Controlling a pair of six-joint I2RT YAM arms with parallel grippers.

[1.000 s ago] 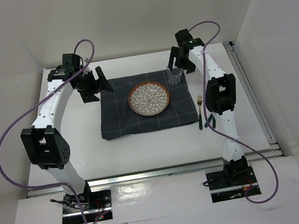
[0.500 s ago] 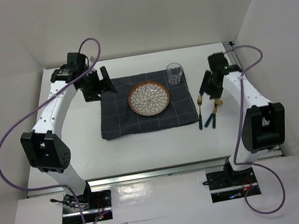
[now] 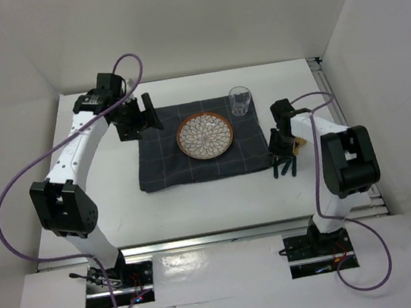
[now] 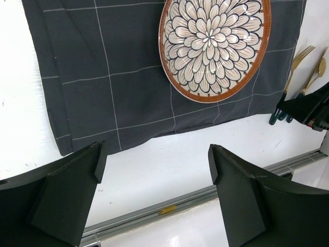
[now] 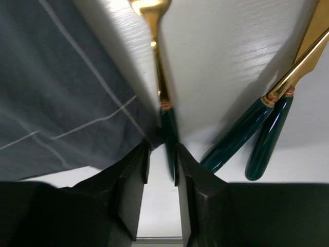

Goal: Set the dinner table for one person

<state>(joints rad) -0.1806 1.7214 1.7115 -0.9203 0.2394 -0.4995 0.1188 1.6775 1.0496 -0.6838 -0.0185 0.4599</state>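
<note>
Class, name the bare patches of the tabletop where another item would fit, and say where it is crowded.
Free: the table strip between cloth and near rail; the strip beyond the cloth, left of the glass. Crowded: right of the cloth, where cutlery lies and the right pincer straddles the fork.

The cloth [image 3: 161, 168] lies on the dinner table [image 3: 198, 209], midway between the left and right edges and nearer the far edge. The plate [image 3: 205, 135] sits about the middle of the cloth. The glass [image 3: 240, 101] stands on the cloth's far right corner, behind and right of the plate. The fork [image 5: 167, 136] lies on the bare table just beside the cloth's right edge, with two more utensils [image 5: 235, 134] just right of it, handles toward the near edge.
</note>
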